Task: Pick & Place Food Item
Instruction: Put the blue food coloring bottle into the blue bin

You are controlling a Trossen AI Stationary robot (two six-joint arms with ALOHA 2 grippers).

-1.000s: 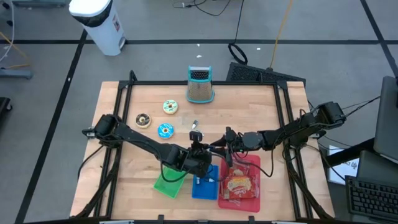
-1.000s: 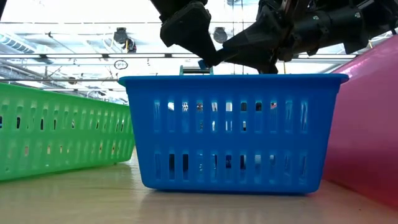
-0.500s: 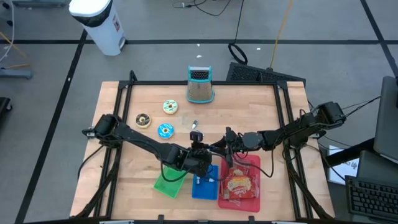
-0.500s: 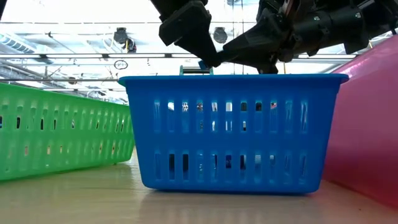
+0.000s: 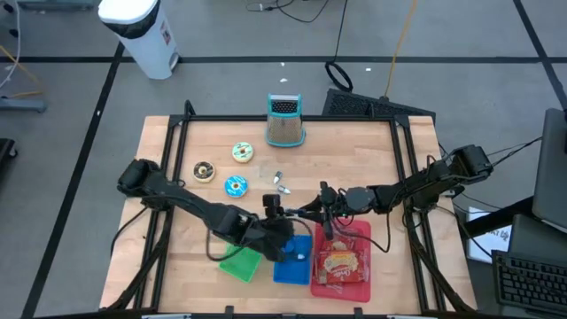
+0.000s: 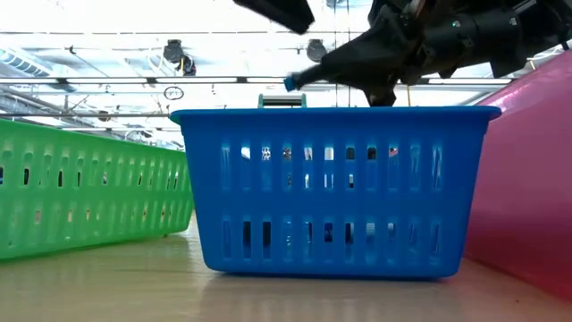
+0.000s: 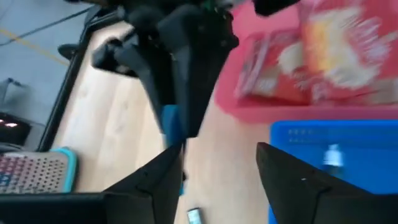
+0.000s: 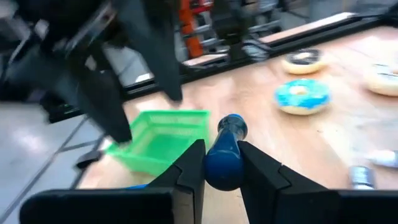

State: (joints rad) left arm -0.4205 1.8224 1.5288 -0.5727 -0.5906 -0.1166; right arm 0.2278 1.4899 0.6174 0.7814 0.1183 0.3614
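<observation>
Blue food item [image 8: 225,152], a smooth, glossy cylinder with a rounded knob at its end, sits pinched between the two dark fingers of my right tool [image 8: 219,149]. Its long axis runs along those fingers. It lies close to level, and the knobbed end pokes out ahead of the fingertips towards my left arm. I can read no label on it.

Just under this tool is the blue basket [image 6: 331,188], made of hard plastic with slotted walls. The item hangs above its rim without touching it.

My left tool [image 7: 217,162] faces the right one from just beyond the item's tip, with its fingers spread and holding nothing.

Further out on that side lies the green basket [image 8: 158,140], slotted in the same way. On the other side of the blue one is the red basket [image 5: 359,232], which holds a crinkly red and yellow snack packet [image 5: 341,264]; its print is too blurred to read.

Ahead of my right tool, on the pale wooden table [image 5: 354,151], rests a doughnut with blue icing [image 8: 301,96].
</observation>
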